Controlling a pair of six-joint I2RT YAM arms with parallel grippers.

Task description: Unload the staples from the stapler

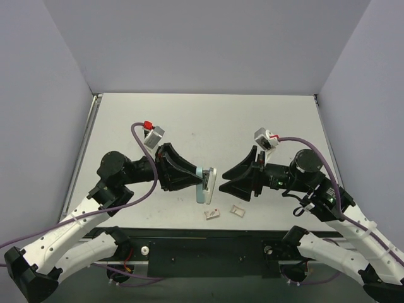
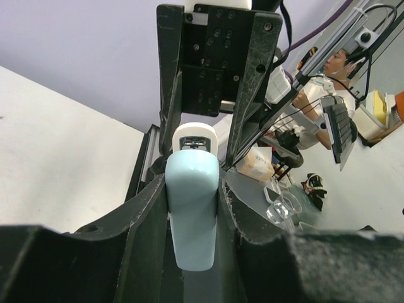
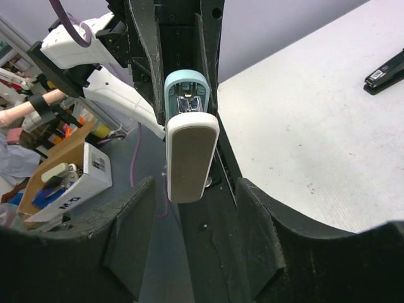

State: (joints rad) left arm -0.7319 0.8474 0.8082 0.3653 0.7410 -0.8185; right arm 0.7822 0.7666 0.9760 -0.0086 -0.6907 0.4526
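Note:
The stapler (image 1: 206,184) has a light blue top and a white base. It is held on edge above the table's near middle. My left gripper (image 1: 201,181) is shut on it, with the blue top between the fingers in the left wrist view (image 2: 192,214). My right gripper (image 1: 223,180) is open and empty just right of the stapler, facing it. In the right wrist view the stapler's white base (image 3: 189,158) stands ahead of the open fingers (image 3: 129,221), apart from them. Metal of the staple channel shows behind the base.
Two small pale pieces lie on the table by the near edge, one (image 1: 212,214) left of the other (image 1: 238,211). A black object (image 3: 385,71) lies on the white table in the right wrist view. The grey walls enclose the table on three sides.

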